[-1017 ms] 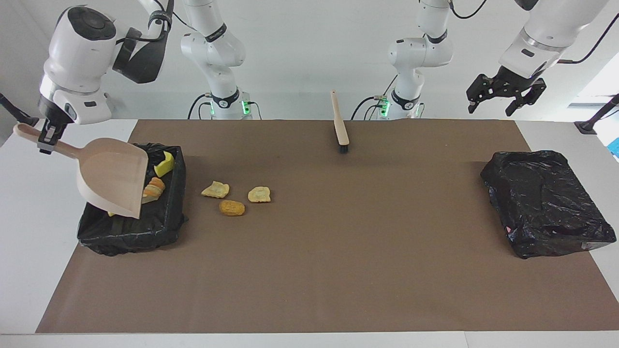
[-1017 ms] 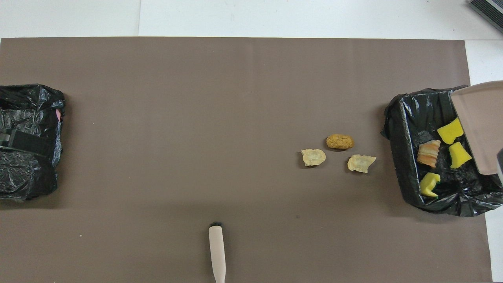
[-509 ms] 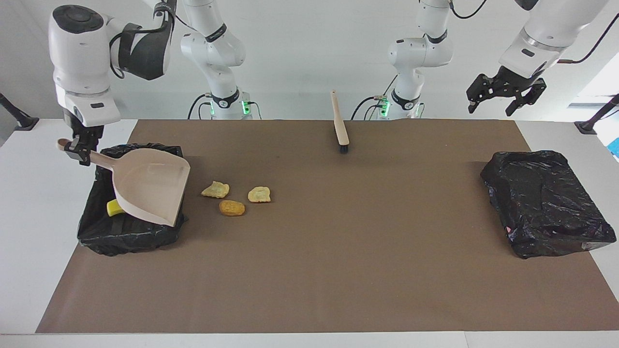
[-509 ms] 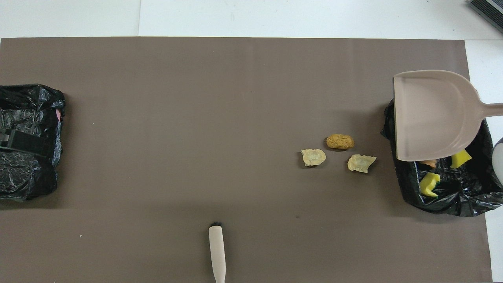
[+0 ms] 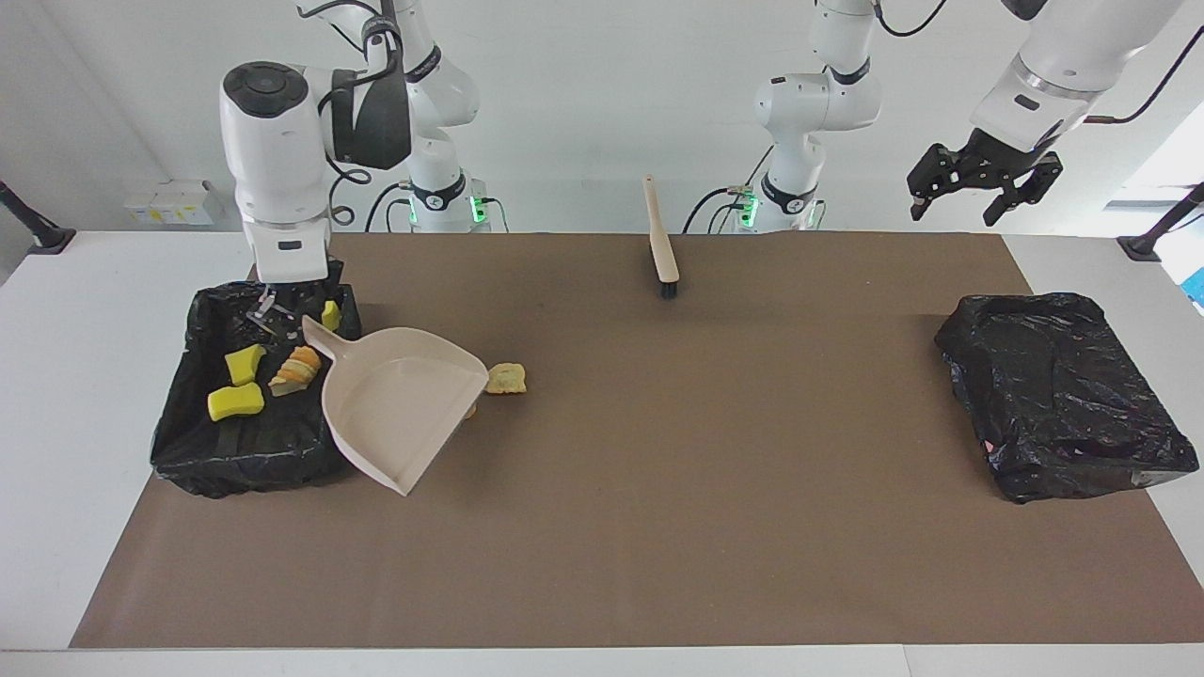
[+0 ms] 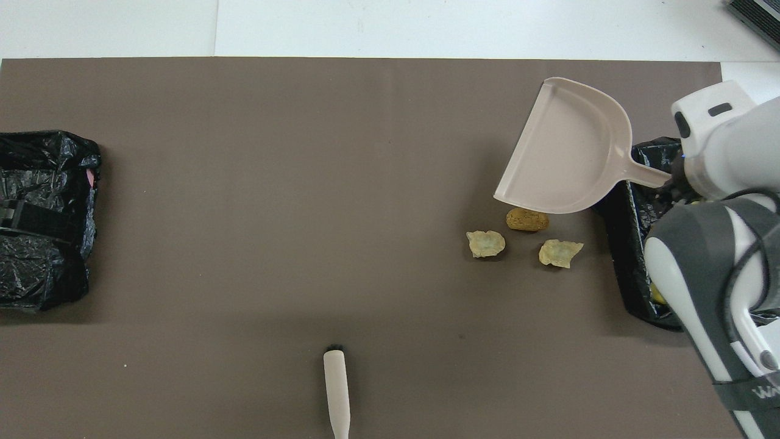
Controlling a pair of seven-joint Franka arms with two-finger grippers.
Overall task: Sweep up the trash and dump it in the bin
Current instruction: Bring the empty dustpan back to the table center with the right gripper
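Counting from my remote seat: two black bins, one at each end of the tabletop (image 5: 658, 527), one dustpan, one brush, seven scraps total. Four scraps sit in the bin (image 5: 254, 451) at the right arm's end: three yellow sponge chunks (image 5: 235, 401) and one striped bread piece (image 5: 297, 368). Three tan scraps (image 6: 528, 219) lie on the mat just beside that bin, toward the middle. The other bin (image 5: 1063, 404) has no scraps showing.

Right end effector (image 5: 282, 306) is clamped narrow on the handle of the dustpan (image 5: 400, 404), hanging over the bin's inner edge, pan tilted and sticking out over the loose scraps. Left end effector (image 5: 983, 193) is spread wide, holding nothing, waiting up over the bin at its own end.

The brush (image 5: 661, 240) lies alone on the robots' edge of the mat.

Facing view shows the bin contents but the pan hides two of the loose scraps. Overhead view shows all three, but the right arm covers most of the bin.
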